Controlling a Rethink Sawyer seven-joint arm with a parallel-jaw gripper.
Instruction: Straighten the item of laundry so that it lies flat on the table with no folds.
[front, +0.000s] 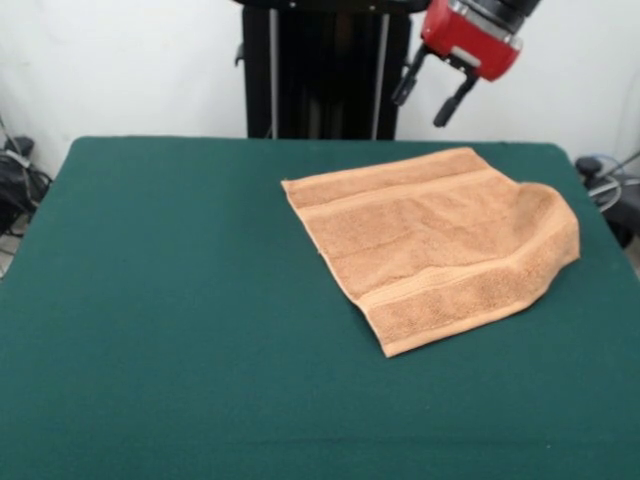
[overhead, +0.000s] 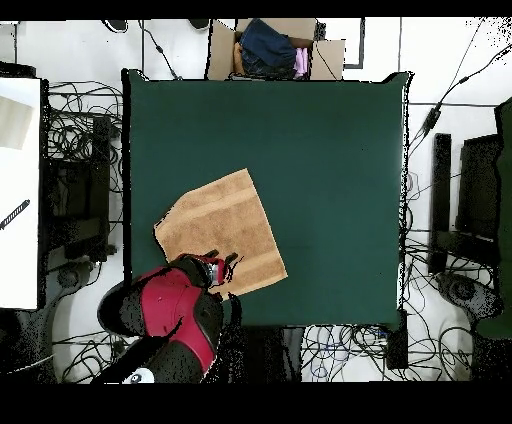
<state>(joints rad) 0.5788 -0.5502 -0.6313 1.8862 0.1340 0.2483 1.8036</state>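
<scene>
The item of laundry, a light orange-tan towel (front: 435, 245), lies on the green table (front: 180, 300) at centre right, mostly spread out. Its band stripes run near the far and near edges. Its right edge (front: 555, 215) is humped and curled under. My gripper (front: 428, 100) hangs above the table's far edge, above and behind the towel, open and empty. In the overhead view the towel (overhead: 220, 232) lies near the table's (overhead: 320, 150) lower left, and the gripper (overhead: 222, 268) hovers over its lower edge.
The black pedestal (front: 320, 70) stands behind the table's far edge. In the overhead view a cardboard box of clothes (overhead: 270, 50) sits beyond the table's top edge, a white surface (overhead: 18, 190) stands at left, and cables lie on the floor around the table.
</scene>
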